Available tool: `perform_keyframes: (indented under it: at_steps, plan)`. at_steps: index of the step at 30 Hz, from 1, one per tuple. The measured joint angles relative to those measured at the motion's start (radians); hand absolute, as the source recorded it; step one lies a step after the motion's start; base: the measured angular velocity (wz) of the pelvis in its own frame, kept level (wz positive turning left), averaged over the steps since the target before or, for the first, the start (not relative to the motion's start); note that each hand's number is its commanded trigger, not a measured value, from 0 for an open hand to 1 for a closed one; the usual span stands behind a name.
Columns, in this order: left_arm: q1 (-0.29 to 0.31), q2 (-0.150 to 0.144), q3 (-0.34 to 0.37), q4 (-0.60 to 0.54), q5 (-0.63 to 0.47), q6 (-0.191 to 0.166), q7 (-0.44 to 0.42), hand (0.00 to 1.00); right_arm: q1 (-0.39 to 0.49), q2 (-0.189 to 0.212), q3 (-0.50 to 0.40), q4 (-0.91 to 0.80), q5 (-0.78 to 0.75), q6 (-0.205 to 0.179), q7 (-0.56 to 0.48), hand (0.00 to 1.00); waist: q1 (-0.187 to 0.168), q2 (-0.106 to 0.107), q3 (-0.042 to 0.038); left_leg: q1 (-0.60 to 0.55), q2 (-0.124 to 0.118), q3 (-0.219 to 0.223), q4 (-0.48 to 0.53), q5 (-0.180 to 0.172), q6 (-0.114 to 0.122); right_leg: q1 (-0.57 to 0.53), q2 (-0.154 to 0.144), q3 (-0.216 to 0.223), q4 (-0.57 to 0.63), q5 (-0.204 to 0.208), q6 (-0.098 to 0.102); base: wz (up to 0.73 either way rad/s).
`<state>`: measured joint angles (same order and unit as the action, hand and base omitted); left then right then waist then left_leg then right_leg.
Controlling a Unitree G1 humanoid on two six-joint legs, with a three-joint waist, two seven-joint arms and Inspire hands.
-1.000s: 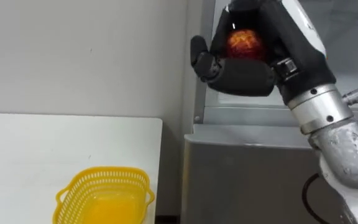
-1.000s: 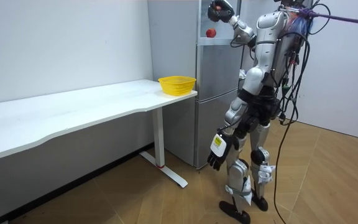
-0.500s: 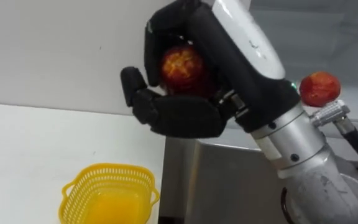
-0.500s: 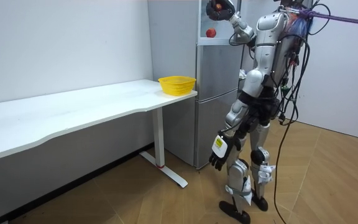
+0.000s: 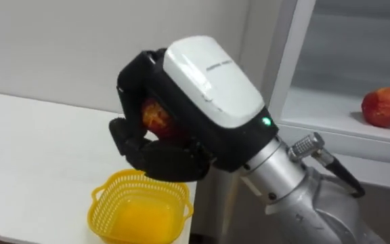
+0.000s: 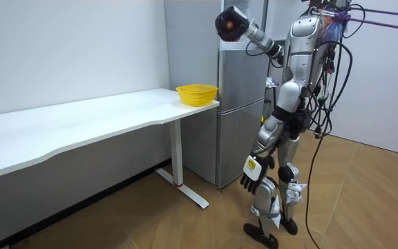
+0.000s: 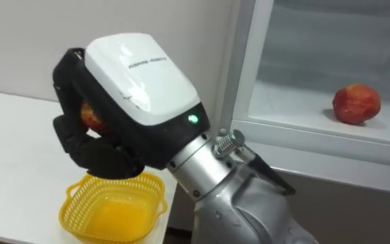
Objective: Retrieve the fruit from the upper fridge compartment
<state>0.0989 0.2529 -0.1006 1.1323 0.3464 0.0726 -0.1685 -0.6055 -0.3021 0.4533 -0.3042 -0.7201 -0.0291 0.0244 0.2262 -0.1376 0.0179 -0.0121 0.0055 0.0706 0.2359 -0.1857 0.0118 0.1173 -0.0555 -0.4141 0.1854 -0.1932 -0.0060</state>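
The right hand [image 5: 205, 85] has its fingers curled round a red fruit [image 5: 156, 116], held up in the air. The yellow basket [image 5: 97, 210] lies below the fingers, at the desk's [image 5: 32, 149] corner.

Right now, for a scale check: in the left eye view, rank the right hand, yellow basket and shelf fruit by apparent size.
1. right hand, enlarged by nearness to the camera.
2. yellow basket.
3. shelf fruit, clearly smallest.

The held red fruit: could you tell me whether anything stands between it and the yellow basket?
Nothing visible does, apart from the right hand curled round the red fruit; the yellow basket lies open below.
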Motion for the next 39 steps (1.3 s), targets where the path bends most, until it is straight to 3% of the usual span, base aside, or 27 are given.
perform_keyframes:
  at_steps: [4,7,13,17,26,33,39]
  plan:
    - [0.0,0.001,-0.026,-0.001,-0.001,0.001,-0.001,0.0,0.0,0.002,0.031,0.128,-0.046,0.01,0.0,1.0,0.029,-0.02,-0.005,-0.008,-0.002,-0.015,-0.001,0.002,0.002,-0.003,-0.006,-0.003,0.0,-0.003,0.004,0.08]
    - [0.0,0.001,-0.022,-0.001,0.002,0.001,-0.003,0.0,-0.001,0.006,0.033,0.183,-0.076,0.023,-0.003,1.0,0.044,-0.029,-0.0039,-0.013,-0.005,-0.024,0.0,0.004,0.005,-0.005,-0.01,-0.019,0.0,-0.003,0.004,0.16]
    - [-0.01,0.001,-0.02,-0.001,0.019,0.001,-0.013,0.0,0.0,0.005,0.035,0.304,-0.08,0.029,-0.031,1.0,0.061,-0.029,-0.0026,-0.028,-0.019,-0.061,0.001,0.007,0.01,-0.002,-0.017,-0.056,0.0,-0.008,0.013,0.17]
    - [-0.016,0.003,-0.02,-0.001,0.019,0.002,-0.01,0.0,0.0,0.004,0.037,0.387,-0.08,0.033,-0.055,1.0,0.069,-0.033,0.0002,-0.04,-0.023,-0.078,0.001,0.009,0.009,-0.009,-0.016,-0.057,0.0,-0.009,0.015,0.14]
    - [-0.022,0.002,-0.023,0.0,0.017,0.01,-0.019,0.0,0.001,-0.002,0.077,0.502,-0.072,0.044,-0.066,1.0,0.082,-0.042,-0.0025,-0.064,-0.028,-0.094,0.006,0.011,0.009,-0.029,-0.025,-0.067,0.002,-0.01,0.017,0.07]
    - [-0.02,0.008,-0.021,-0.002,0.019,0.014,-0.022,0.0,0.0,-0.001,0.077,0.549,-0.092,0.067,-0.051,1.0,0.084,-0.047,0.0107,-0.07,-0.039,-0.101,0.003,0.012,0.013,-0.033,-0.03,-0.08,0.004,-0.017,0.027,0.04]
    - [-0.02,0.012,-0.021,-0.008,0.019,0.016,-0.021,0.0,0.0,0.001,0.077,0.568,-0.093,0.089,-0.032,1.0,0.086,-0.046,0.011,-0.081,-0.038,-0.101,0.005,0.012,0.014,-0.043,-0.031,-0.083,0.004,-0.017,0.027,0.0]
